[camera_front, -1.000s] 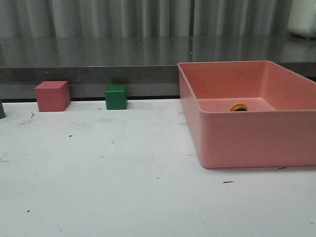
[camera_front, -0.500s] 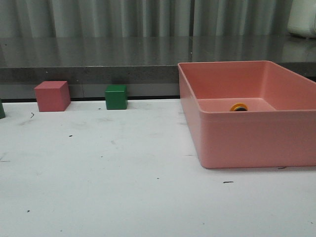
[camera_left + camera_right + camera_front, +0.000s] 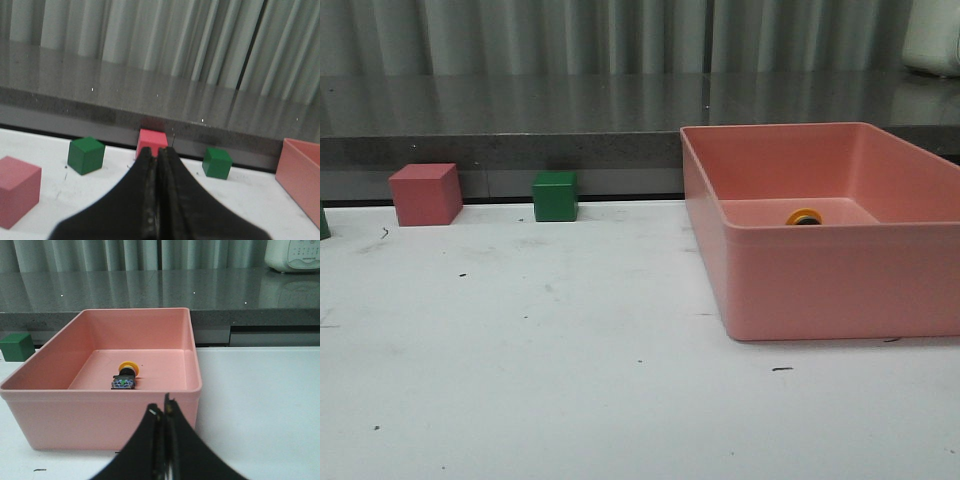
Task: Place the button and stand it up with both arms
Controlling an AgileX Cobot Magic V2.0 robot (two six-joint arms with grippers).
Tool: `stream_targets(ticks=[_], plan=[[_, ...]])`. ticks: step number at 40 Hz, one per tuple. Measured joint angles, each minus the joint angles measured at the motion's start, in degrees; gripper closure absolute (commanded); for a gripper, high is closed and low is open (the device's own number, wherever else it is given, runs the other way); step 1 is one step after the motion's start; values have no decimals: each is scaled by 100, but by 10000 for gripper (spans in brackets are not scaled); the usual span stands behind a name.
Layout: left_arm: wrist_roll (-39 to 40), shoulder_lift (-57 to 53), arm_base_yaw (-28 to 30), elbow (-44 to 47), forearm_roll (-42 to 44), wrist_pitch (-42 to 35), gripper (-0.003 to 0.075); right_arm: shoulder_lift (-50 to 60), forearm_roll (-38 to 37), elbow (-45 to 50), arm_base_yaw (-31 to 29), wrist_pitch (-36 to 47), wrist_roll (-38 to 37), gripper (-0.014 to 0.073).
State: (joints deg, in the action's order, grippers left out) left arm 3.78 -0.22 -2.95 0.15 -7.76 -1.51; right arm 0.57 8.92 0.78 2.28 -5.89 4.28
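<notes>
The button (image 3: 125, 376) lies on its side on the floor of the pink bin (image 3: 100, 427), yellow cap toward the far wall, dark base toward me. In the front view only its yellow cap (image 3: 804, 217) and a bit of its dark body show over the bin's front wall (image 3: 840, 280). My right gripper (image 3: 162, 409) is shut and empty, in front of the bin's near wall, outside it. My left gripper (image 3: 157, 151) is shut and empty, above the white table, pointing at a pink cube (image 3: 152, 141). Neither arm shows in the front view.
A pink cube (image 3: 425, 194) and a green cube (image 3: 555, 196) stand at the table's back edge; another green cube's edge (image 3: 323, 222) is at the far left. The left wrist view shows green cubes (image 3: 86, 155) (image 3: 216, 163) and a near pink cube (image 3: 17, 184). A dark ledge (image 3: 520, 150) runs behind.
</notes>
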Motion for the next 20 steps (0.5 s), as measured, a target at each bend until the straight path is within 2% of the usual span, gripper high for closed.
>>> stream_targets(ticks=[5, 9, 14, 20], plan=[[0, 0, 0, -470, 332, -15, 741, 0, 40, -606, 0, -380, 0, 652], [0, 63, 0, -1125, 550, 151, 741, -192, 120, -1421, 0, -1030, 0, 652], [0, 666, 0, -2054, 972, 865, 740, -952, 136, -2345, 0, -1692, 0, 652], [0, 1673, 0, -2663, 1081, 1743, 740, -2043, 146, -2883, 0, -1888, 0, 652]])
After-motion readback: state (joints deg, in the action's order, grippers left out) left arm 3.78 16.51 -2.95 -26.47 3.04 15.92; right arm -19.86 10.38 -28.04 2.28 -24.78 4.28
